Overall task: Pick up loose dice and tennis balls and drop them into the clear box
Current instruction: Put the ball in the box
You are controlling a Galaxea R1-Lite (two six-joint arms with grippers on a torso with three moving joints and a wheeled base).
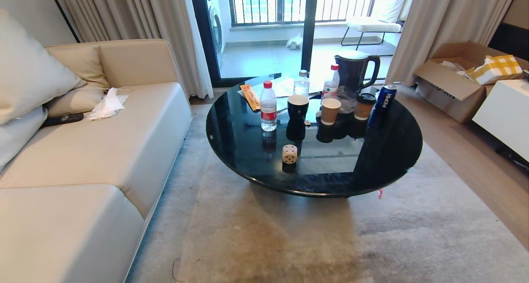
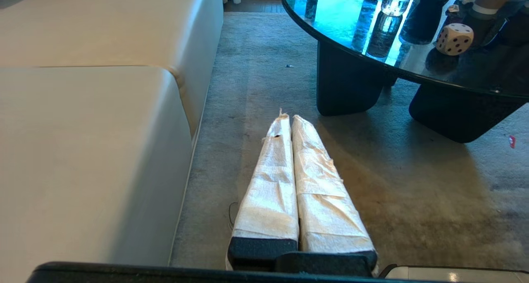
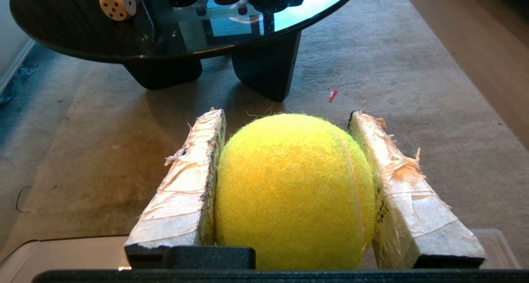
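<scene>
On rug in front of round black worktop (image 1: 388, 159), sofa (image 1: 103, 151) to robot's L. R gripper (image 3: 289, 117): jaws clamped on tennis ball (image 3: 293, 192), taped pads pressing both sides at widest part, so seated deep, low slip risk. Held low over rug, pointing toward worktop legs; prob. carry pose pending drop-off. L gripper (image 2: 289, 117): jaws together, empty, low over rug beside sofa; parked, looks idle. Cream die (image 1: 289, 154) sitting loose on worktop near front edge, apart from bottles (image 1: 268, 109), cups (image 1: 330, 110), can (image 1: 382, 103) and jug (image 1: 357, 70) further back; reachable w/o disturbing clutter. Clear box: possible corner at frame edge below R jaws, can't confirm. Other dice, 2nd ball not in view. Judged next: ball to box, then die.
</scene>
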